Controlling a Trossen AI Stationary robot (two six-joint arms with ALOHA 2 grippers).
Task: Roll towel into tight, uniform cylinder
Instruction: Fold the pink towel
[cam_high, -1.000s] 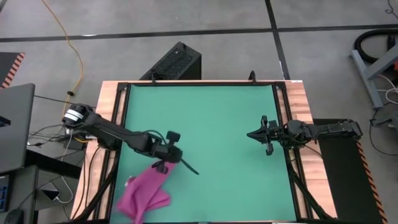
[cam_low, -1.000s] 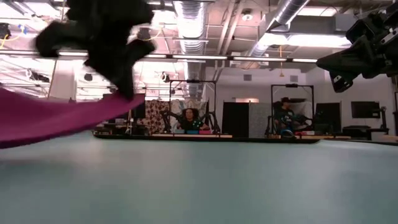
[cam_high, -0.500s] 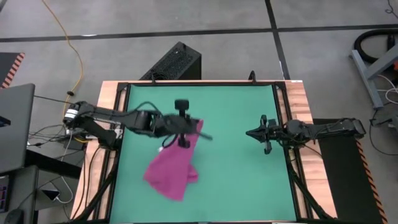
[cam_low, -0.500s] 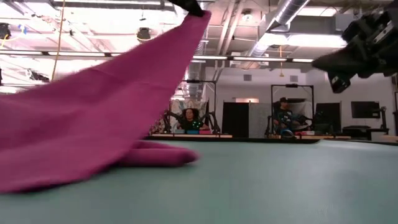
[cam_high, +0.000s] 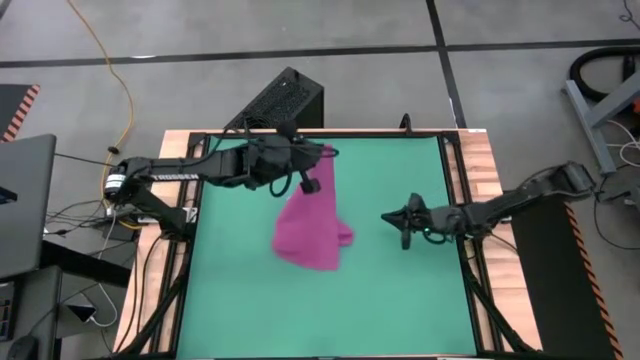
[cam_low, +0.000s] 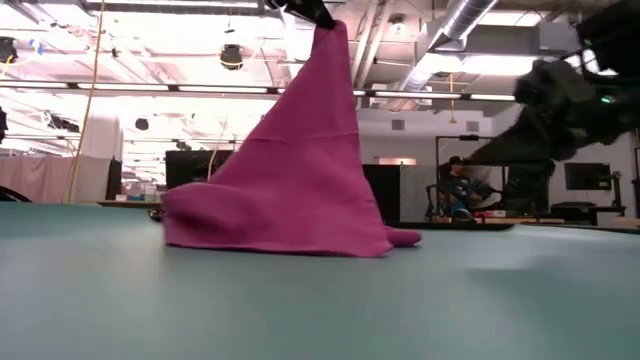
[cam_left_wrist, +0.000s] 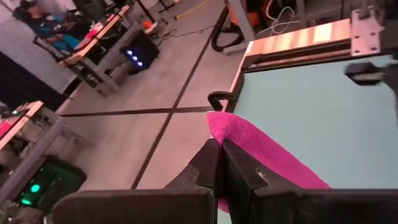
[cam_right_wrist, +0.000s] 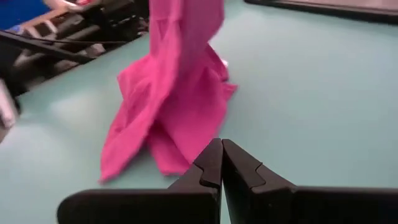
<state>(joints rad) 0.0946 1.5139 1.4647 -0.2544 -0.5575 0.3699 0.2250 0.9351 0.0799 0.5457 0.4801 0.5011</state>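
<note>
The magenta-pink towel (cam_high: 310, 228) stands like a tent in the middle of the green mat (cam_high: 400, 300). Its top is held up and its lower part (cam_low: 270, 235) rests bunched on the mat. My left gripper (cam_high: 316, 160) is above the towel's far end, shut on its top. In the low view only its fingertips (cam_low: 305, 8) show, at the top edge. My right gripper (cam_high: 404, 220) is shut and empty, low over the mat just right of the towel, pointing at it (cam_right_wrist: 177, 106). I cannot make out the white tag. My left gripper pinches the towel's raised top end (cam_low: 328, 30) between its two shut fingers, and the cloth shows just past the fingertips (cam_left_wrist: 231, 127). The towel hangs below the fingers and spreads into a cone. Its lower part lies on the mat.
Wooden table borders (cam_high: 480, 180) and a black frame run round the mat. A black box (cam_high: 285, 100) sits beyond the far edge and a laptop (cam_high: 20, 200) is off to the left. People sit at benches in the room behind (cam_low: 460, 185).
My left gripper has gone up and toward the table's far edge and right, still shut on the towel. It has dragged the towel from the near left corner to the mat's middle and drawn it up into a tent. My right gripper has moved a little left, toward the towel.
</note>
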